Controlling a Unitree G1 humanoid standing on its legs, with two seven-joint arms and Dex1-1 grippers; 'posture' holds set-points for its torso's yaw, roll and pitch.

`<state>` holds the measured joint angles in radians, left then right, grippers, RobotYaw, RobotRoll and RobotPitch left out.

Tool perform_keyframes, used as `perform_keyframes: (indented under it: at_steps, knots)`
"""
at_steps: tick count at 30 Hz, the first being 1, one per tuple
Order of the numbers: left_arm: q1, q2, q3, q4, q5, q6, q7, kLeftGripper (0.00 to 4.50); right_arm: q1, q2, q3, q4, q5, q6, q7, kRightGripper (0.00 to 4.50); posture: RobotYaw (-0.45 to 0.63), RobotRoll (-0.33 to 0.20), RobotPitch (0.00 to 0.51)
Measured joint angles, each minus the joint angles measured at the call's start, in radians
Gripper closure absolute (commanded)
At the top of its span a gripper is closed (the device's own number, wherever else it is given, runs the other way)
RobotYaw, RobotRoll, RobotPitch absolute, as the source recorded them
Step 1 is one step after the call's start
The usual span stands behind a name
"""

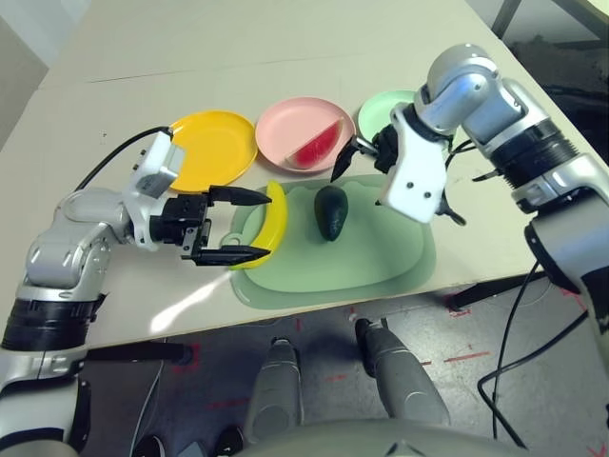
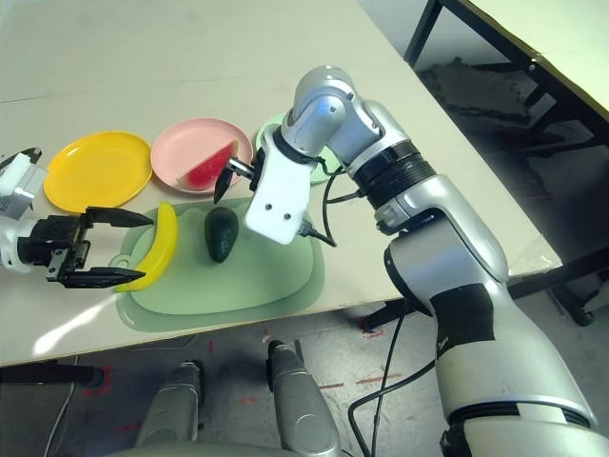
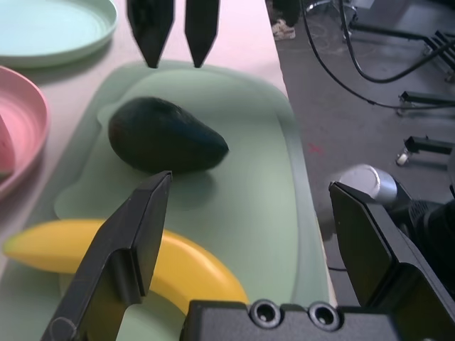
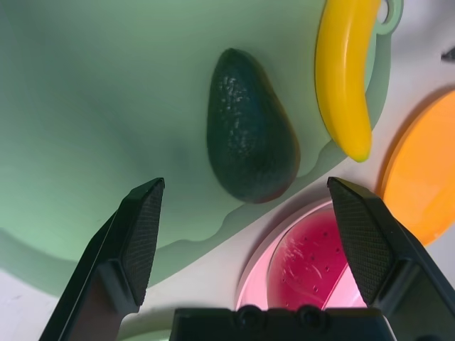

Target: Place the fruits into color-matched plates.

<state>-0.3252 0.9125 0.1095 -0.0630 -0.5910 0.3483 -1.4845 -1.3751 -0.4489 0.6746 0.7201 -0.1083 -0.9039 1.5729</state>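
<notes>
Pale table (image 1: 285,48) carries three plates in a row: yellow plate (image 1: 211,148), pink plate (image 1: 295,129) already holding the watermelon wedge (image 1: 319,145), green plate (image 1: 388,109). Banana (image 1: 270,224) and avocado (image 1: 332,211) lie on the green mat (image 1: 381,257). Left hand (image 1: 238,226) gapes wide at the banana; right hand (image 1: 357,154) hangs wide and empty above the avocado. Working so near each other, the hands could collide, or the smooth banana could slip away.
</notes>
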Motion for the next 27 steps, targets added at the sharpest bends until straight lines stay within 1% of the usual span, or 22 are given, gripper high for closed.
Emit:
perform_keyframes:
  at_steps: [2,6,10,16,22,27]
  knots:
    - [0.014,0.014,0.0,0.0,0.016,-0.015,0.001,0.0,-0.003,0.017,0.0,0.021,-0.034,0.005,-0.029,0.02,-0.04,0.0,0.233]
    - [0.042,0.015,0.001,-0.009,0.03,-0.032,0.018,0.0,-0.004,0.048,-0.002,0.059,-0.098,0.018,-0.097,0.02,-0.03,0.0,0.235]
    - [0.062,0.015,0.001,-0.02,0.035,-0.036,0.032,0.0,-0.016,0.056,-0.002,0.103,-0.146,0.019,-0.143,0.02,-0.02,0.0,0.234]
    - [0.065,0.015,0.002,-0.023,0.034,-0.042,0.042,0.0,-0.023,0.077,-0.003,0.124,-0.168,0.007,-0.156,0.02,-0.02,0.0,0.235]
    - [0.071,0.014,0.002,-0.054,0.028,-0.042,0.053,0.0,0.026,0.079,0.005,0.114,-0.169,-0.002,-0.13,0.02,-0.02,0.0,0.239]
    - [0.071,0.015,0.002,-0.054,0.027,-0.042,0.053,0.0,0.04,0.08,0.006,0.097,-0.169,-0.002,-0.116,0.02,-0.01,0.0,0.241]
